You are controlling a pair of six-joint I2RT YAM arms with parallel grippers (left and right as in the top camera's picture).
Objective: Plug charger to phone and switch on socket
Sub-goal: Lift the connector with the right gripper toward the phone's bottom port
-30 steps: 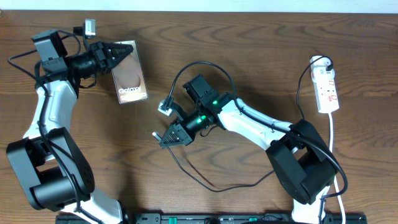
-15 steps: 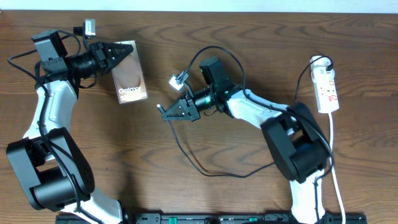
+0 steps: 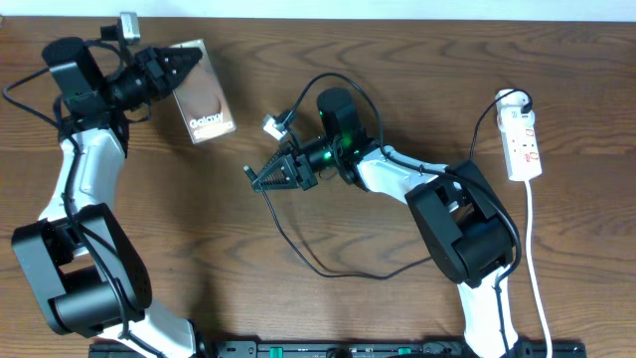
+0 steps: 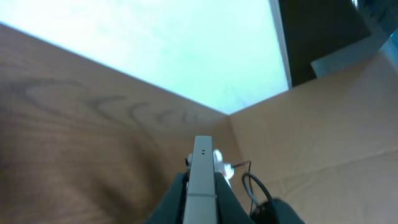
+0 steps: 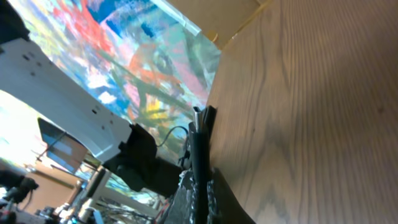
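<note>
The phone [image 3: 200,91], a dark brown slab with white "Galaxy" lettering, is held tilted at the table's far left by my left gripper [image 3: 171,72], which is shut on its left edge. In the left wrist view the phone [image 4: 201,174] shows edge-on between the fingers [image 4: 201,198]. My right gripper [image 3: 266,179], near the table's middle, is shut on the charger's black plug tip [image 3: 247,172], which points left toward the phone. The right wrist view shows the plug [image 5: 199,143] between the jaws [image 5: 202,190]. The thin black cable [image 3: 308,261] loops behind. The white socket [image 3: 523,144] lies at the far right.
The socket's thick white cord [image 3: 538,268] runs down the right edge. A black rail [image 3: 328,349] lies along the front edge. Cardboard walls [image 4: 323,130] stand beyond the table. Bare wood [image 3: 229,249] lies between the arms.
My left gripper has lifted and shifted the phone up and slightly left. My right gripper has swung from lower middle up, carrying the plug tip toward the phone; the cable loop followed.
</note>
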